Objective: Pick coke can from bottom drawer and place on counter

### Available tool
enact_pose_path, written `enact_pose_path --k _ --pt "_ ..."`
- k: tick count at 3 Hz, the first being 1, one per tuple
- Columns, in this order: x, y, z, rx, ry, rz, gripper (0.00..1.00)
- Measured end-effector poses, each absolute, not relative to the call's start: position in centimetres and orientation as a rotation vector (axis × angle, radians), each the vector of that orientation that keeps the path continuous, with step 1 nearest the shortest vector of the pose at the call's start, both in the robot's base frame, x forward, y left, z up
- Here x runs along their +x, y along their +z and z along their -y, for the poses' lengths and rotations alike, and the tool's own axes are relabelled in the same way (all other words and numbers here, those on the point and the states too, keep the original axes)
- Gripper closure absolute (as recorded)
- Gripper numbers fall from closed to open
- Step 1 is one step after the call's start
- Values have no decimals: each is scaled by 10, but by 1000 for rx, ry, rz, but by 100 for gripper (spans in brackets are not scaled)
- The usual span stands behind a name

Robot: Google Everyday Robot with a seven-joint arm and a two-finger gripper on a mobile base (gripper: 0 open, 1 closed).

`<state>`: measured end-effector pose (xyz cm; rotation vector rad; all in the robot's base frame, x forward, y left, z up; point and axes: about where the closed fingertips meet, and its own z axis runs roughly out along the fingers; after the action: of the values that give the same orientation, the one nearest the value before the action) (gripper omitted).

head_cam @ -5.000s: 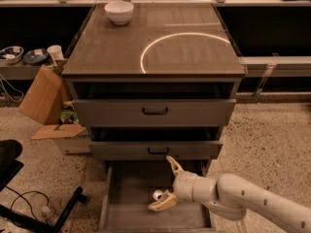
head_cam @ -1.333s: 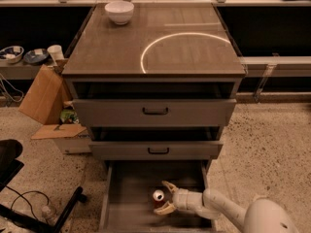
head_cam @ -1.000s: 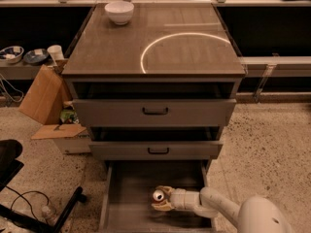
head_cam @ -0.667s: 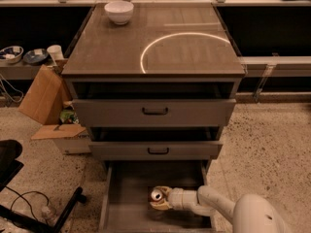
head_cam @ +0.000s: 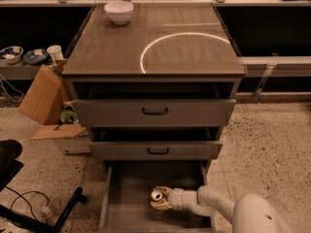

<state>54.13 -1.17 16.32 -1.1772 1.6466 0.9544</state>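
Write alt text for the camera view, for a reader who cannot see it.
The gripper reaches into the open bottom drawer, closed around a coke can on its floor. Above, the counter holds a white bowl near its back left corner.

The claw [head_cam: 159,198] lay low in the bottom drawer [head_cam: 121,198], clasped around the coke can [head_cam: 156,194]. Its fingers [head_cam: 160,206] covered most of the can's side, so only the silver top showed and no lettering could be read. Below the claw, the drawer's front end ran out of view at the bottom. To the claw's right, the arm [head_cam: 252,216] was cut off at the bottom corner. Above the claw, the gaps over the two drawer fronts [head_cam: 154,111] were too dark to see into. Far to its left, a black chair [head_cam: 8,164] was cropped at the side.
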Motion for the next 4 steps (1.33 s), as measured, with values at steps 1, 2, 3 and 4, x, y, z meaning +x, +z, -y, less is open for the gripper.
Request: enact_pose_path --k 1,2,3,4 --pt "541 163 12 -1177 954 -1647 100" --pt "534 179 12 -1198 950 -1645 100" --pt "528 242 36 -1229 908 -1651 100" --pt "497 349 56 -1269 921 -1629 100"
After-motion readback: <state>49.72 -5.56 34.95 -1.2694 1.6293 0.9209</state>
